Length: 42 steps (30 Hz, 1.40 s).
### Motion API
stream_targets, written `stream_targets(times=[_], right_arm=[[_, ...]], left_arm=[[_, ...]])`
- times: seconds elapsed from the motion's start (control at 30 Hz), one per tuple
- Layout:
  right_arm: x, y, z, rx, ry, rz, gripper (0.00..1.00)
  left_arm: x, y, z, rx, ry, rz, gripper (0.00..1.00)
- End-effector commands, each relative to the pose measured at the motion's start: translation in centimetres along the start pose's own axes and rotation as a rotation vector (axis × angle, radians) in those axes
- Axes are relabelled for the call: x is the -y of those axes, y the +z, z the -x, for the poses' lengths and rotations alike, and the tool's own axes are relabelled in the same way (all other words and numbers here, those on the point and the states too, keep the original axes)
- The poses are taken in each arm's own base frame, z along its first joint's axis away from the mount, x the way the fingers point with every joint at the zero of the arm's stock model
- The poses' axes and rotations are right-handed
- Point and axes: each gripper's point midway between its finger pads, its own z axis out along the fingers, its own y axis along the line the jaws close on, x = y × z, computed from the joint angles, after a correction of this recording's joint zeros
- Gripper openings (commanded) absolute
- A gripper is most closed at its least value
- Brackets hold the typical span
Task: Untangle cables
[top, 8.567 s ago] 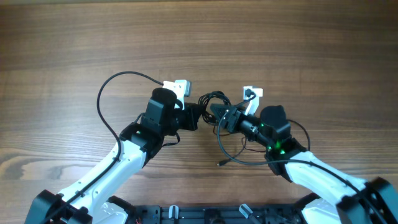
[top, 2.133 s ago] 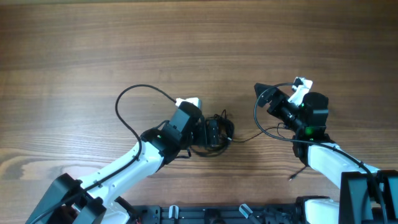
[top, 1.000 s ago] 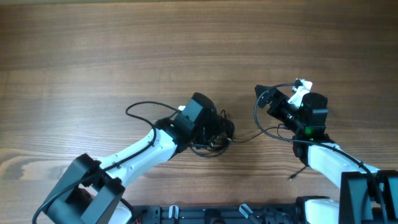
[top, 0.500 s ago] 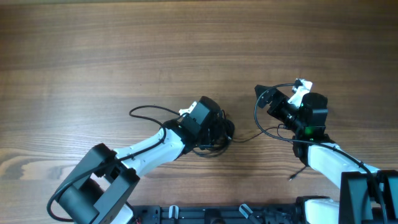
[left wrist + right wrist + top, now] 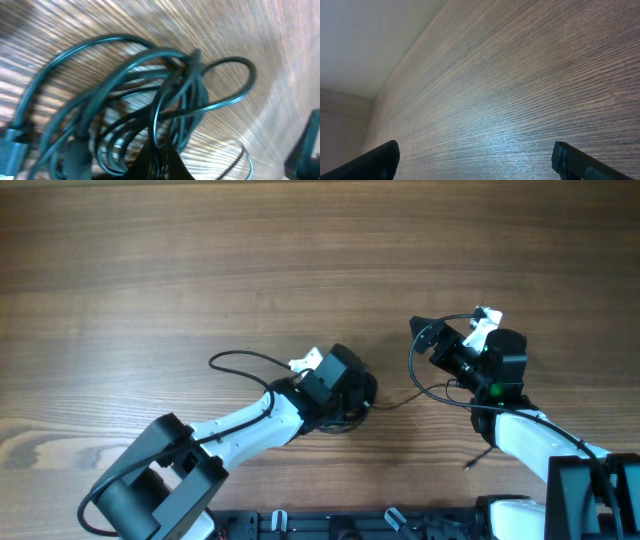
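The cables (image 5: 364,400) lie as a small black knotted clump on the wooden table (image 5: 320,250), just below centre. My left gripper (image 5: 352,394) sits on top of the clump and hides most of it from overhead. In the left wrist view the cables (image 5: 150,95) fill the frame as overlapping loops, and my left gripper (image 5: 160,161) is shut on one thin strand at the bottom. One thin strand (image 5: 398,400) trails right from the clump. My right gripper (image 5: 424,336) is raised, apart from the clump, and open; in its wrist view the right gripper (image 5: 477,162) has only bare table between its fingers.
A thin cord loops beside the right arm, with a small plug tip (image 5: 468,466) lying near the front edge. The left arm's thicker wire (image 5: 240,360) arcs over the table to the left of the clump. The arm bases stand along the front edge.
My left gripper has moved right onto the clump. The right arm has moved right, away from the clump, and opened its gripper.
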Motion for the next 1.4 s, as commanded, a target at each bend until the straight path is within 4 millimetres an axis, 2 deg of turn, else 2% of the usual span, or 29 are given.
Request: stream_targets(times=[0.0,0.07,0.13,0.23,0.33,0.4,0.47,0.53,0.73,0.8,0.83,0.87,0.9,1.13,1.23,1.3,1.37], right_arm=[[-0.3,-0.1,0.7,0.026,-0.025,0.001,1.00],[-0.3,-0.1,0.7,0.026,-0.026,0.001,1.00],[-0.3,-0.1,0.7,0.026,-0.025,0.001,1.00],[-0.3,-0.1,0.7,0.026,-0.026,0.002,1.00],[-0.3,-0.1,0.8,0.028,-0.026,0.004,1.00],[-0.3,-0.1,0.8,0.029,-0.020,0.004,1.00],[-0.3,-0.1,0.8,0.028,0.000,0.005,1.00],[-0.3,-0.1,0.8,0.029,-0.001,0.005,1.00],[-0.3,-0.1,0.8,0.029,-0.002,0.005,1.00],[-0.3,-0.1,0.8,0.028,-0.001,0.004,1.00],[-0.3,-0.1,0.8,0.029,-0.001,0.004,1.00],[-0.3,-0.1,0.8,0.028,-0.001,0.004,1.00],[-0.3,-0.1,0.8,0.028,-0.002,0.004,1.00],[-0.2,-0.1,0.6,0.022,-0.002,-0.002,1.00],[0.2,-0.1,0.2,0.005,-0.040,-0.017,1.00],[0.3,-0.1,0.1,0.000,-0.049,-0.023,1.00],[0.3,-0.1,0.1,-0.001,-0.049,-0.022,1.00]], left_arm=[[-0.3,0.2,0.6,0.036,0.014,0.017,0.04],[0.4,-0.6,0.8,0.041,0.075,-0.011,0.04],[2.0,-2.2,1.1,0.043,0.154,-0.073,0.04],[3.9,-5.9,1.9,0.064,0.335,-0.156,0.04],[3.2,-9.0,3.0,0.099,0.466,-0.141,0.04],[1.9,-10.0,3.6,0.106,0.501,-0.098,0.04],[-0.3,-9.9,4.3,0.120,0.502,0.000,0.04],[-1.4,-9.2,4.5,0.125,0.500,0.043,0.04],[-5.7,-5.4,5.0,0.082,0.487,0.234,0.05],[-7.8,-3.8,5.2,0.062,0.482,0.324,0.12],[-8.7,-3.1,5.2,0.046,0.480,0.358,0.23],[-9.3,-2.8,5.1,0.036,0.478,0.380,0.40],[-10.1,-2.4,5.2,0.030,0.475,0.409,0.42],[-12.8,-3.8,8.3,0.076,0.503,0.542,0.39],[-15.2,-5.5,10.4,0.116,0.462,0.656,0.13],[-16.2,-6.6,11.6,0.131,0.409,0.692,0.13],[-16.3,-7.1,12.6,0.149,0.363,0.683,0.18]])
